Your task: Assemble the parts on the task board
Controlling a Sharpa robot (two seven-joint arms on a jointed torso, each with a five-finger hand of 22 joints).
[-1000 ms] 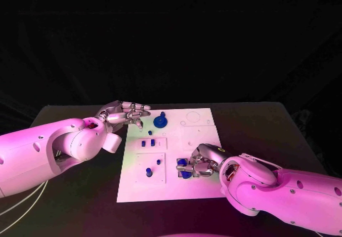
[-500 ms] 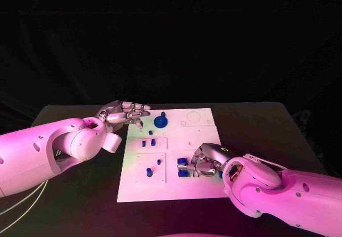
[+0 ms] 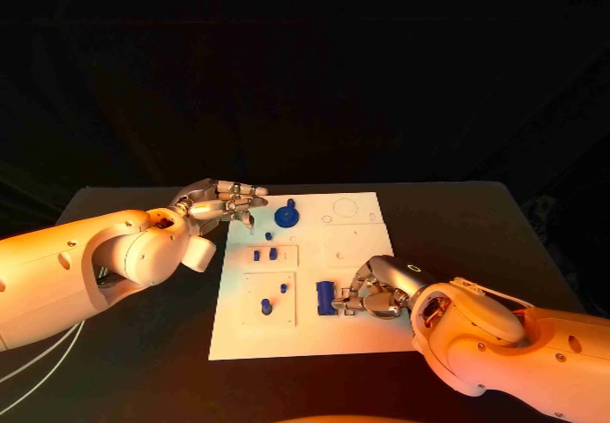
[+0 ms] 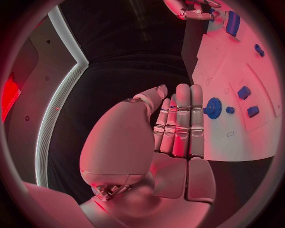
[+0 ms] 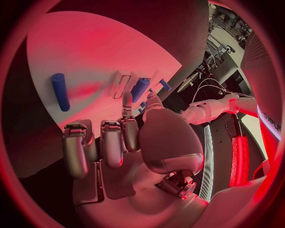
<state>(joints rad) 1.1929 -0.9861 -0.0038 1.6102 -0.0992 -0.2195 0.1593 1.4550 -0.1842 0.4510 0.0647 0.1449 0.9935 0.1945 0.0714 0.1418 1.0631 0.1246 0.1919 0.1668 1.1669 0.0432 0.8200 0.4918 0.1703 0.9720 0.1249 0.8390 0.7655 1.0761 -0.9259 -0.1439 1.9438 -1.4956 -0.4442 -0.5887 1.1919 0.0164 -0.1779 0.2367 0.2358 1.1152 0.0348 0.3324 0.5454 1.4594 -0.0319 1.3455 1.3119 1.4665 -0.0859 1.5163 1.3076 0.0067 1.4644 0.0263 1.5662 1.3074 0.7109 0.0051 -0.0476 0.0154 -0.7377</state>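
Observation:
The white task board (image 3: 360, 328) lies mid-table. A long blue bar (image 3: 325, 296) (image 5: 59, 91) lies flat on the board's near half. My right hand (image 3: 373, 297) hovers just right of the bar, fingers (image 5: 111, 142) curled in, and nothing shows in them. A blue gear (image 3: 286, 215) (image 4: 213, 108) stands at the far left of the board. My left hand (image 3: 226, 204) hovers beside that corner, left of the gear, its fingers (image 4: 180, 124) straight and holding nothing. The left wrist view also shows my right hand (image 4: 193, 9) next to the bar (image 4: 232, 23).
Two small blue blocks (image 3: 264, 256) (image 4: 244, 92) sit on an oblong plate left of centre. A blue peg (image 3: 266, 307) and a smaller one (image 3: 282, 288) stand on the plate nearer me. The black table (image 3: 483, 229) surrounds the board.
My right hand has drawn back to the right, off the blue bar, which now lies by itself on the board. The left hand has not moved.

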